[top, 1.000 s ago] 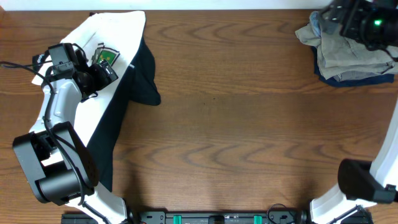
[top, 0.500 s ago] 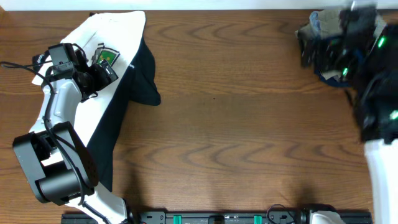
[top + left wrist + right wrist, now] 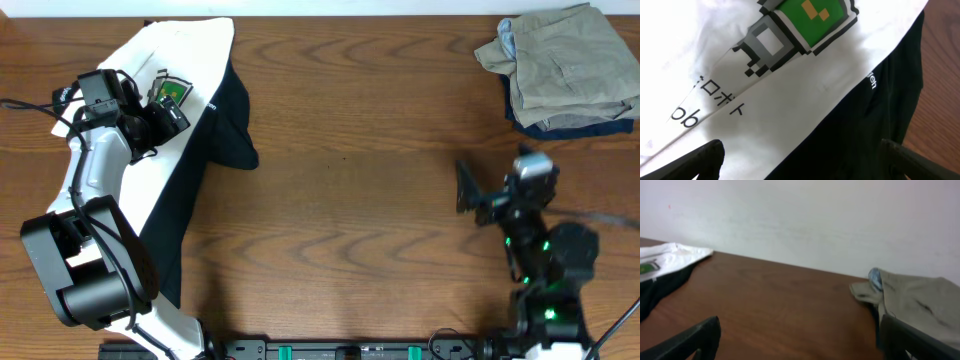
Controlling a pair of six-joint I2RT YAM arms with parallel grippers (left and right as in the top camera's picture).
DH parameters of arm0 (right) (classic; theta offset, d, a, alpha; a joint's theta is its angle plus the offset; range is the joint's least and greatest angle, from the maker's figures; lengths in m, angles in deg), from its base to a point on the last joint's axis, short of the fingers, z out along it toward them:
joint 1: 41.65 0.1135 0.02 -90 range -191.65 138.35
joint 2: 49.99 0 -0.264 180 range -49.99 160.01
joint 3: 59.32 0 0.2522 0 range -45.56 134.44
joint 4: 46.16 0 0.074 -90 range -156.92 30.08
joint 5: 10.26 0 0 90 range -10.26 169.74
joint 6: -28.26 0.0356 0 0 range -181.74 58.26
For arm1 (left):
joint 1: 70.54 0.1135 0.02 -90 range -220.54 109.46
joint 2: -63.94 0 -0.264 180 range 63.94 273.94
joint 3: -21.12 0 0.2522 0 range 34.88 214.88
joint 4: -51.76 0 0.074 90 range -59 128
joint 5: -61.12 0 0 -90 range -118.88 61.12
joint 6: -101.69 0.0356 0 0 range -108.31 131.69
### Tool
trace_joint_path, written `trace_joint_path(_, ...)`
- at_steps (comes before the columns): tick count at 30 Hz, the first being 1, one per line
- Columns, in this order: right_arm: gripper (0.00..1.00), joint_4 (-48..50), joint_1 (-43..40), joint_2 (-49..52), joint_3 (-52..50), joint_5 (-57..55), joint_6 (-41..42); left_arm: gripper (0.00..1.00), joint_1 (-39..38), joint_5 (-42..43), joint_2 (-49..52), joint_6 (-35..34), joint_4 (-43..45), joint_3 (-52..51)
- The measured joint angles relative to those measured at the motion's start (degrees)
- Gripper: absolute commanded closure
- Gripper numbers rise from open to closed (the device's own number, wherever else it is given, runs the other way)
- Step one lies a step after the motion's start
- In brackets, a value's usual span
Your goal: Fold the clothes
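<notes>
A white T-shirt (image 3: 180,60) with a small green print (image 3: 172,90) lies at the far left, spread over a black garment (image 3: 232,125). My left gripper (image 3: 172,112) hovers open and empty just above the shirt beside the print. In the left wrist view the print (image 3: 810,20), the shirt (image 3: 765,100) and the black garment (image 3: 865,125) fill the frame between the spread fingers. Pale khaki shorts (image 3: 565,60) lie bundled at the back right on a navy piece (image 3: 575,127). My right gripper (image 3: 466,188) is open and empty over bare table, well in front of that pile.
A pale grey-blue piece (image 3: 508,40) sticks out at the pile's left edge. The right wrist view shows the wooden table (image 3: 780,300), the shorts (image 3: 920,300) at the right and a white wall behind. The left arm's elbow hangs over the shirt's lower part.
My right arm has swung away from the pile at the back right down to the front right, leaving the shorts uncovered. The left arm and the shirt have not moved.
</notes>
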Motion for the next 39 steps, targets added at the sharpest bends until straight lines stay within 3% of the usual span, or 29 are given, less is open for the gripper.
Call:
trace_joint_path(12, 0.01, 2.9, 0.0, -15.7, -16.3, -1.3, 0.0, 0.02, 0.0, 0.0, 0.0, 0.0, 0.0, 0.0)
trace_joint_path(20, 0.01, -1.7, 0.0, -22.2, -16.7, -2.4, -0.4, 0.02, 0.0, 0.0, 0.0, 0.0, 0.0, 0.0)
trace_joint_path(27, 0.01, -13.4, 0.0, -29.4, -16.7, -2.6, -0.4, 0.02, 0.0, 0.0, 0.0, 0.0, 0.0, 0.0)
trace_joint_path(39, 0.01, -13.6, 0.0, -31.7, -16.7, -2.8, -0.4, 0.02, 0.0, 0.0, 0.0, 0.0, 0.0, 0.0)
